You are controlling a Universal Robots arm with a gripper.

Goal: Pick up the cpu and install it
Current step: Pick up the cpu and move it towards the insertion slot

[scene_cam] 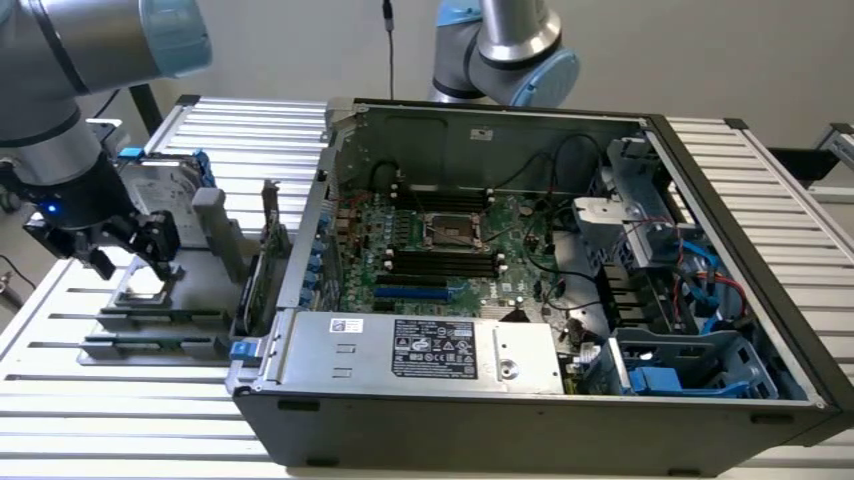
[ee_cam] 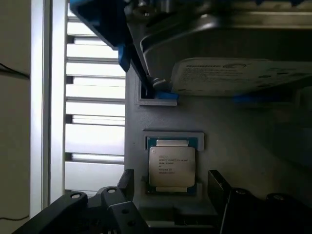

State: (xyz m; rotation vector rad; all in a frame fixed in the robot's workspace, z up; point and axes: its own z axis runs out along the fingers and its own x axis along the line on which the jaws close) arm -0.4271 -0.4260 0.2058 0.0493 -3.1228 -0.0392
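Partly cropped claw (ee_cam: 171,178), spread, flanking cpu (ee_cam: 171,165)

Exterior view evenly bright; wrist view shadowed, glare on the table slats (ee_cam: 95,146).

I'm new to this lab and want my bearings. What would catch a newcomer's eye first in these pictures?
The big open computer case sits across the exterior view's middle and right, its green motherboard laid bare. At that view's left the gripper hangs over a grey fixture. The wrist view shows the silvery cpu lying flat there between the open fingers.
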